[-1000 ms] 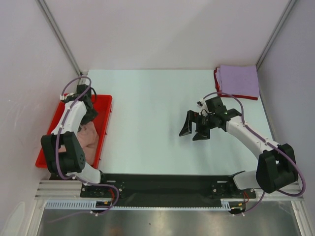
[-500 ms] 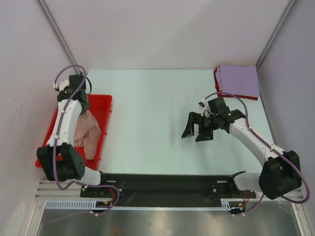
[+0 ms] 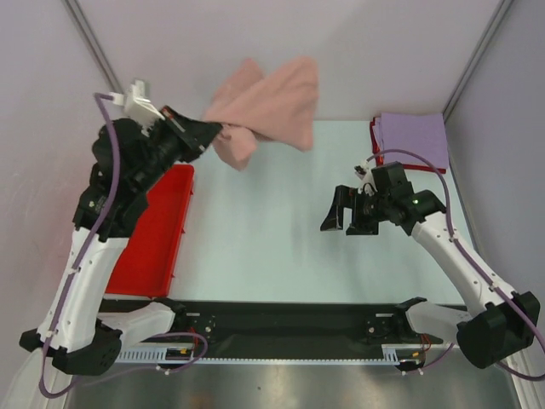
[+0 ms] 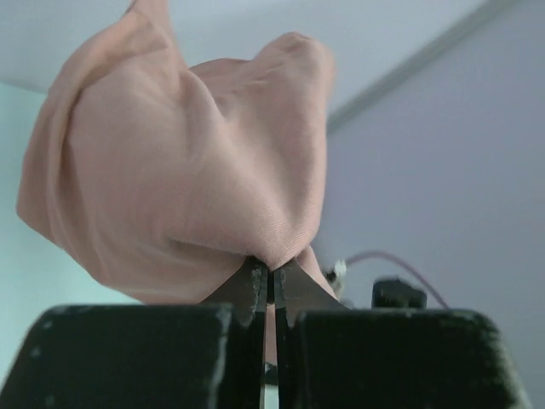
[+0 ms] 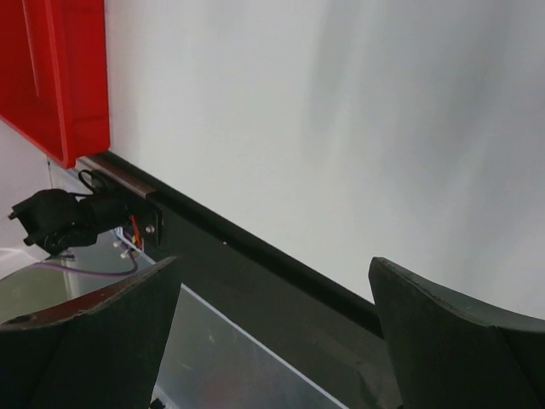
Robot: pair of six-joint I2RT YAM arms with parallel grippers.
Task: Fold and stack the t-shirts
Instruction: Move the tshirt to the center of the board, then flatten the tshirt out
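Top view: the left end effector (image 3: 213, 130) has swung the dusty-pink soft cloth t-shirt (image 3: 268, 100) up out of the red plastic tray (image 3: 153, 243); the shirt now flares just beyond its tips.
Left wrist: it is clenched on a fold.
Right wrist: the right end effector (image 5: 272, 332) gapes empty over the tabletop (image 5: 341, 102).
Spreading the shirt looks to be next.

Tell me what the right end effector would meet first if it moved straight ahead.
The right end effector would probably meet the bare table near the black front rail; the red tray lies aside. Depth is unclear.
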